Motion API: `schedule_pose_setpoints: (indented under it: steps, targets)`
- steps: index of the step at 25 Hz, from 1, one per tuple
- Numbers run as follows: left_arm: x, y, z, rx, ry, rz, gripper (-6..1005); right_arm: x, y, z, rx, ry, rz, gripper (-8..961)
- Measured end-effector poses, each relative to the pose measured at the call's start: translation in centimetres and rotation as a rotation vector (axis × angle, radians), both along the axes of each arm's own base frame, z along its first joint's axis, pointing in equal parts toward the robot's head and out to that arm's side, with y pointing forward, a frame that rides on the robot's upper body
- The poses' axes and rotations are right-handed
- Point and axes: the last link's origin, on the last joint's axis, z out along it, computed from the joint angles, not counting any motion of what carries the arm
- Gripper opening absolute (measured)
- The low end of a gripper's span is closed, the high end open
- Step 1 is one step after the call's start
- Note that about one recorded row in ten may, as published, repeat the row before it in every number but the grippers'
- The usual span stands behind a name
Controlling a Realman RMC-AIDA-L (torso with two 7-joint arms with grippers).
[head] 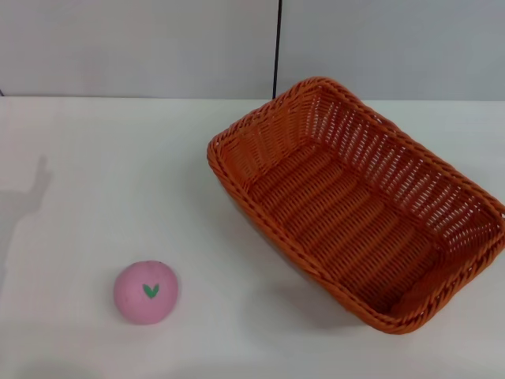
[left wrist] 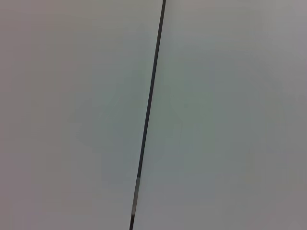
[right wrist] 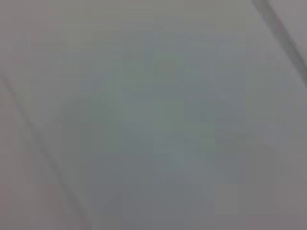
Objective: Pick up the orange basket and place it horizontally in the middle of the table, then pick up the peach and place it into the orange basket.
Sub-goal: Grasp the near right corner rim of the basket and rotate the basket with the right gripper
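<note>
Neither gripper is in view, so finger state cannot be told. The orange basket point(head: 359, 209) sits skewed on the counter's point(head: 95, 174) right, the peach point(head: 145, 292) front-left; nothing begun: grasp the basket rim first.

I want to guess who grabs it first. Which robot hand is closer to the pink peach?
Can't tell: neither hand shows in any view. The peach sits on the robot's left side of the table, the orange basket on its right, so the left arm is probably the nearer one.

Head camera looks down on the table point(head: 95, 158); both wrist cameras face blank grey wall.
</note>
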Motion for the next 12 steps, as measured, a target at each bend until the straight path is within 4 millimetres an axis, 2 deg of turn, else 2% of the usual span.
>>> schedule_pose_setpoints:
  steps: [1, 2, 3, 5, 7, 8, 11, 12]
  targets:
    - [0.0, 0.0, 0.0, 0.002, 0.000, -0.002, 861, -0.7, 0.5, 0.7, -0.051, -0.018, 0.002, 722]
    - [0.0, 0.0, 0.0, 0.002, 0.000, -0.002, 861, -2.5, 1.5, 2.1, -0.174, -0.101, -0.008, 722]
    - [0.0, 0.0, 0.0, 0.002, 0.000, -0.002, 861, -2.5, 1.5, 2.1, -0.174, -0.101, -0.008, 722]
    - [0.0, 0.0, 0.0, 0.002, 0.000, -0.002, 861, -3.9, 2.4, 2.9, -0.268, -0.180, -0.019, 722]
    - [0.0, -0.2, 0.2, 0.010, 0.004, -0.009, 861, -6.1, 3.7, 3.5, -0.419, -0.316, -0.045, 723]
    - [0.0, -0.4, 0.2, 0.014, 0.002, -0.009, 861, -6.1, 3.7, 3.5, -0.419, -0.316, -0.045, 723]
    - [0.0, -0.5, 0.2, 0.016, 0.000, -0.010, 861, -7.9, 5.2, 2.7, -0.585, -0.427, -0.057, 722]
    - [0.1, -0.5, 0.3, 0.019, 0.000, -0.013, 861, -8.6, 6.3, 1.5, -0.686, -0.500, -0.076, 722]
